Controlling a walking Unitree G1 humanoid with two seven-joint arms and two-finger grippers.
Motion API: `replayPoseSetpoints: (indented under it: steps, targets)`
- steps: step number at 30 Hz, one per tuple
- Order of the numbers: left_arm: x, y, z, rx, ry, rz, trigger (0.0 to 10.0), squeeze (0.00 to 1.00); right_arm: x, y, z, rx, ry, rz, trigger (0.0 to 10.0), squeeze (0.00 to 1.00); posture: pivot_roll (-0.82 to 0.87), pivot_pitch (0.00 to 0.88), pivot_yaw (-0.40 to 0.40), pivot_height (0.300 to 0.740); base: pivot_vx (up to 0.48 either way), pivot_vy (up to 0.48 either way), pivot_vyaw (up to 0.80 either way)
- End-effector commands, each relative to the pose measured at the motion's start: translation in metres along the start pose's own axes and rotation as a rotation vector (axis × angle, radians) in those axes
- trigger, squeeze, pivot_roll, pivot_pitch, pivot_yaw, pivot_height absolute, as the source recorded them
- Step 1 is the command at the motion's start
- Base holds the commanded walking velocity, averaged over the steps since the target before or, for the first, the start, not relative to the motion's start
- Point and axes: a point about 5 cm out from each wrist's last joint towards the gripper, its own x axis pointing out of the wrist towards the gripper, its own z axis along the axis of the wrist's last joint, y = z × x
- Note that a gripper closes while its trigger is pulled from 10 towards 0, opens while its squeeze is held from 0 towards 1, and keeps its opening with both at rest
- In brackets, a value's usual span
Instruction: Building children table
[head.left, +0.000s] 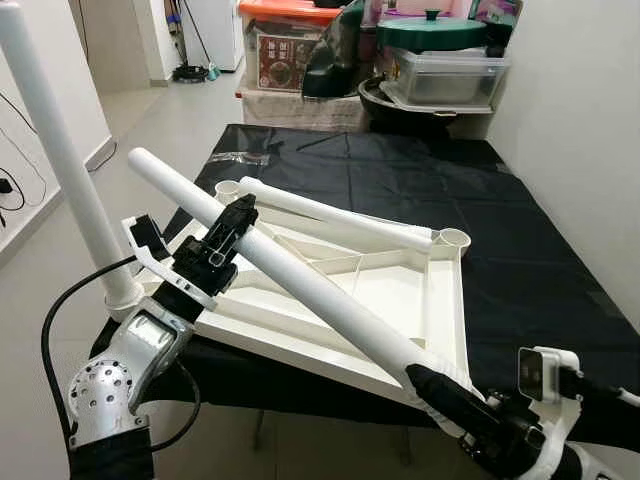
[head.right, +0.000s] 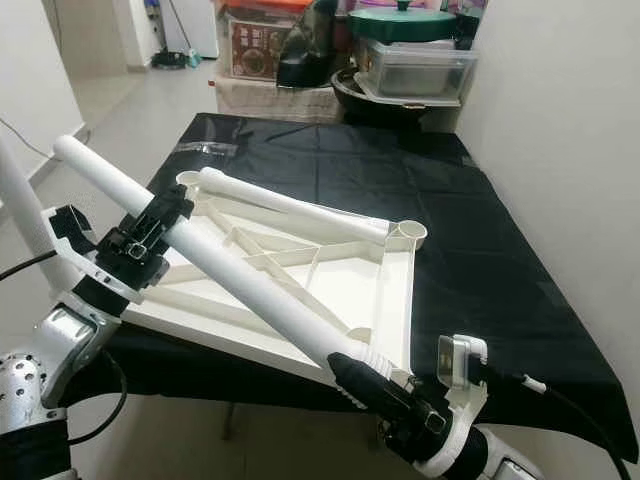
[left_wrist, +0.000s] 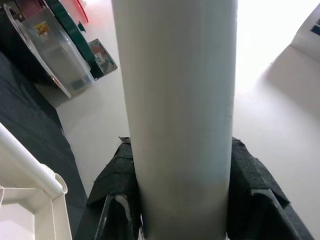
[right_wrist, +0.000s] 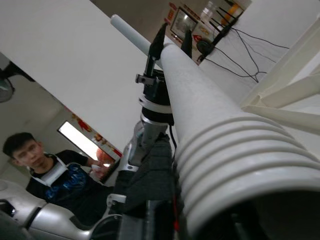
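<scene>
The white table leg (head.left: 300, 280) hangs in the air slantwise above the upturned white tabletop (head.left: 400, 290), carried by both arms at once: the left gripper (head.left: 225, 240) has its fingers closed round the shaft not far from the plain far end, and the right gripper (head.right: 375, 385) has its fingers closed on the ribbed screw end, nearest the robot. Held at two points like this, the long tube probably cannot swing, and the threaded end can be steered, which I judge is the aim, since an open corner socket (head.left: 455, 238) waits on the tabletop's far right corner and another (head.left: 228, 188) on the far left. One leg (head.left: 70, 170) already stands upright in the near left corner, and a second loose leg (head.left: 340, 212) lies along the tabletop's far edge, kept handy for later. The tabletop rests underside up so the sockets face the robot, on a bench covered by a black cloth (head.left: 520, 260). Behind it, storage boxes (head.left: 440, 75) are stacked against the wall. A person (right_wrist: 55, 175) watches from behind the left arm.
</scene>
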Motion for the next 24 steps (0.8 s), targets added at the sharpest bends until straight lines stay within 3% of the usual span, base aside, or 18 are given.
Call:
replayPoseSetpoints:
  steps: [1, 2, 3, 9, 10, 12, 13, 16, 17, 18, 20, 24]
  targets:
    - [0.001, 0.0, 0.002, 0.01, 0.003, 0.012, 0.0, 0.0, 0.004, 0.0, 0.003, -0.042, 0.002, -0.003, 10.0, 0.8, 0.07, 0.0, -0.067, 0.74, 0.0, 0.0, 0.0]
    - [0.001, 0.0, 0.002, 0.01, 0.003, 0.012, 0.0, 0.0, 0.004, 0.0, 0.003, -0.042, 0.002, -0.003, 10.0, 0.8, 0.07, 0.0, -0.067, 0.74, 0.0, 0.0, 0.0]
    - [0.001, 0.001, 0.002, 0.007, 0.002, 0.011, 0.0, 0.0, 0.003, -0.001, 0.003, -0.04, -0.003, -0.008, 10.0, 1.0, 0.07, 0.0, -0.069, 0.74, 0.0, 0.0, 0.0]
    - [0.002, 0.002, 0.006, 0.007, -0.009, 0.023, 0.0, 0.0, -0.004, -0.006, 0.002, -0.038, -0.006, -0.048, 10.0, 1.0, 0.07, 0.0, -0.069, 0.74, 0.0, 0.0, 0.0]
    - [0.003, 0.003, 0.007, 0.009, -0.013, 0.029, 0.0, 0.0, -0.008, -0.007, 0.002, -0.035, -0.005, -0.063, 10.0, 0.0, 0.07, 0.0, -0.069, 0.74, 0.0, 0.0, 0.0]
    - [0.003, 0.003, 0.007, 0.009, -0.013, 0.029, 0.0, 0.0, -0.008, -0.007, 0.002, -0.035, -0.005, -0.063, 10.0, 0.0, 0.07, 0.0, -0.069, 0.74, 0.0, 0.0, 0.0]
    - [0.004, 0.004, 0.008, 0.011, -0.014, 0.042, 10.0, 0.0, -0.015, -0.01, 0.0, -0.032, 0.003, -0.093, 10.0, 0.0, 0.07, 0.0, -0.071, 0.74, 0.0, 0.0, 0.0]
    - [0.004, 0.004, 0.008, 0.011, -0.014, 0.042, 10.0, 0.0, -0.015, -0.01, 0.0, -0.032, 0.003, -0.093, 10.0, 0.0, 0.07, 0.0, -0.071, 0.74, 0.0, 0.0, 0.0]
    - [0.005, 0.005, 0.01, 0.006, -0.016, 0.044, 10.0, 0.0, -0.026, -0.014, -0.001, -0.019, -0.003, -0.129, 10.0, 0.0, 0.07, 0.0, -0.071, 0.74, 0.0, 0.0, 0.0]
    - [0.005, 0.005, 0.01, 0.006, -0.016, 0.044, 10.0, 0.0, -0.026, -0.014, -0.001, -0.019, -0.003, -0.129, 10.0, 0.0, 0.07, 0.0, -0.071, 0.74, 0.0, 0.0, 0.0]
    - [0.01, 0.004, 0.014, -0.003, -0.025, 0.035, 10.0, 0.0, -0.058, -0.022, -0.001, -0.017, -0.045, -0.253, 10.0, 0.0, 0.06, 0.0, -0.071, 0.74, 0.0, 0.0, 0.0]
    - [0.014, 0.004, 0.016, -0.001, -0.027, 0.026, 10.0, 0.0, -0.074, -0.031, 0.009, -0.064, -0.115, -0.373, 10.0, 0.0, 0.06, 0.0, -0.067, 0.74, 0.0, 0.0, 0.0]
